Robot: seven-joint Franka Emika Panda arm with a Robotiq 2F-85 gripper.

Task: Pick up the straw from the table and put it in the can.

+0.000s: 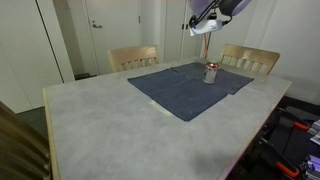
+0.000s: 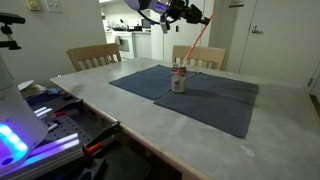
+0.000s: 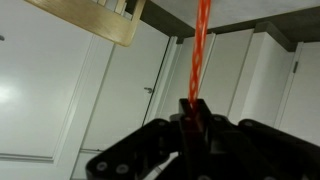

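Note:
My gripper (image 2: 193, 15) is high above the table and shut on the thin red straw (image 2: 190, 42). The straw hangs slanting down from the fingers toward the can (image 2: 179, 78), its lower end just above the can's top. In an exterior view the gripper (image 1: 205, 26) holds the straw (image 1: 206, 47) nearly upright over the silvery, red-marked can (image 1: 211, 72). In the wrist view the fingers (image 3: 193, 112) pinch the blurred red straw (image 3: 200, 45), which runs away from the camera. The can stands upright on the dark blue cloth (image 2: 195, 95).
The blue cloth (image 1: 185, 88) lies on the pale marbled table (image 1: 110, 125). Wooden chairs (image 1: 133, 57) (image 1: 250, 58) stand at the far side; they also show in the exterior view (image 2: 93, 55) (image 2: 205, 55). Equipment with cables (image 2: 60, 115) sits beside the table.

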